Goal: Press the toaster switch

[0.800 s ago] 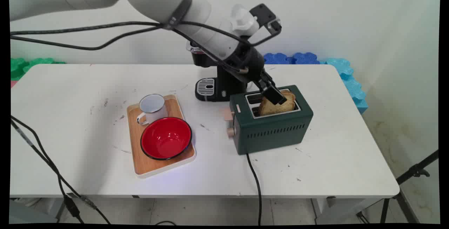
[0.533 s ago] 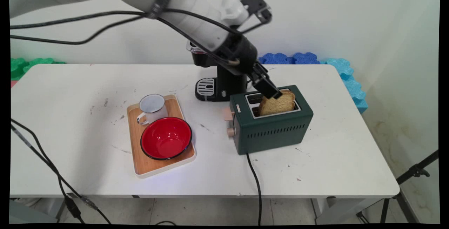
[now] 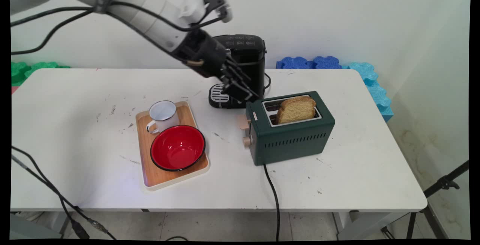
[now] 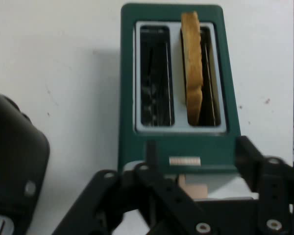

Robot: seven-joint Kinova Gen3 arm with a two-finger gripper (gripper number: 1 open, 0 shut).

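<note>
White arm w/ black cables reaches in from upper left, angled down to the right. Gripper [image 3: 244,94] hangs in the air, holding nothing, fingers [image 4: 252,159] spread apart.

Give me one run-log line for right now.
gripper: open, empty, beside toaster's lever end | toast: upright in one toaster slot, other slot empty | tray: holds mug, red bowl

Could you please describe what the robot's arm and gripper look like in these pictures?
The arm is white, built of rounded tubular links, with a dark band around one link. Black cables hang along it. A black bracket with a whitish fitting sits above the wrist. The gripper is black, with a jointed linkage whose round pivot pins show in the hand view.
</note>
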